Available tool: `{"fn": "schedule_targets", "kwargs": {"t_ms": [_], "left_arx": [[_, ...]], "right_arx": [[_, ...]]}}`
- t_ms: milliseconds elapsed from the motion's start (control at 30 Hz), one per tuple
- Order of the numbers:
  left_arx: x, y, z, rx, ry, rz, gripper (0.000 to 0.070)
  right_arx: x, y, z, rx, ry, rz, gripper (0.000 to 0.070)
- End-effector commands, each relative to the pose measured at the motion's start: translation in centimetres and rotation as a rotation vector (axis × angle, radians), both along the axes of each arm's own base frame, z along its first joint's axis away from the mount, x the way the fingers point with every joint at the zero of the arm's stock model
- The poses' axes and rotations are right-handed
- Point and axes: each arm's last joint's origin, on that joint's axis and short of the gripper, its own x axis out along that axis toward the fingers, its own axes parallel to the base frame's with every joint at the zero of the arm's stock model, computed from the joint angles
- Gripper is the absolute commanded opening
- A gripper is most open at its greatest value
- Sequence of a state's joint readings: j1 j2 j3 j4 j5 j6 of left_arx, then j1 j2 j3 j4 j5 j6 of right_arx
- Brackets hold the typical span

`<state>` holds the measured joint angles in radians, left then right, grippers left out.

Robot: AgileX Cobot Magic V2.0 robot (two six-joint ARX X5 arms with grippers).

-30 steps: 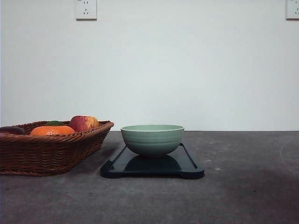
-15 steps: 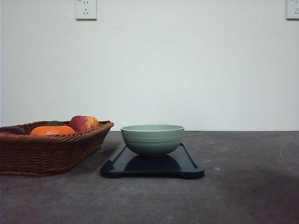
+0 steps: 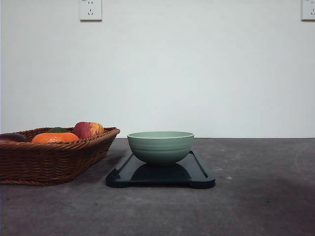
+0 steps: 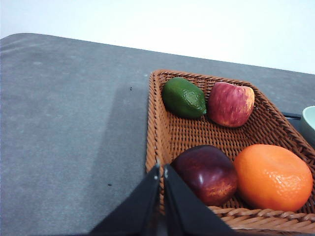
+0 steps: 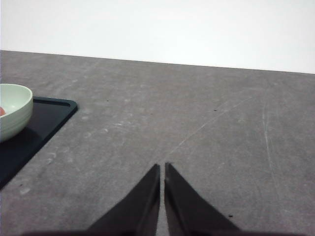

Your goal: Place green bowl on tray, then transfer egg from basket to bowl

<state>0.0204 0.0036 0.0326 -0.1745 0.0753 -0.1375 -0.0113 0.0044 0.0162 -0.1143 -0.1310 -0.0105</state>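
At the left, the basket [image 3: 49, 157] is being seen on the dark table [image 3: 256, 196]. It is being filled by a green fruit [image 4: 184, 97], a red-yellow apple [image 4: 230, 104], a dark red fruit [image 4: 206, 173] and a flat orange fruit [image 4: 273, 176]; none of these is being taken for the egg. The left gripper [image 4: 161, 172] is being held over the basket's near rim, with its fingers pressed together and nothing being carried between them.

Just beside the basket, toward the middle, the green bowl [image 3: 160, 147] is being borne upright by the tray [image 3: 197, 174], well inside its rim, so the first placement is being judged as done. In the right wrist view a small reddish-orange sliver [image 5: 1, 111] is being glimpsed inside the bowl at the picture's edge. It is probably the egg, though too little of it is being shown for certainty.

At the right, the right gripper [image 5: 162, 169] is being held over bare table, well apart from the tray, with its fingers likewise brought together and empty.

The step in hand is being judged as a check and a retreat. It is being done well if both arms are being kept clear of bowl and basket, so that nothing is being nudged. The bowl's inside should be looked at from above before the transfer is being counted complete.
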Motion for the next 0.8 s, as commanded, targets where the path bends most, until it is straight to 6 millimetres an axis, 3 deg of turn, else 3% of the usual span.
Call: {"fn": "schedule_targets", "kwargs": {"t_ms": [0, 767], "left_arx": [[0.12, 0.02, -0.48, 0.013, 0.001, 0.003, 0.0], [0.12, 0.02, -0.48, 0.014, 0.001, 0.003, 0.0]], "right_arx": [[0.03, 0.02, -0.02, 0.01, -0.008, 0.0, 0.0007], [0.03, 0.02, -0.01, 0.01, -0.008, 0.0, 0.0007]]}}
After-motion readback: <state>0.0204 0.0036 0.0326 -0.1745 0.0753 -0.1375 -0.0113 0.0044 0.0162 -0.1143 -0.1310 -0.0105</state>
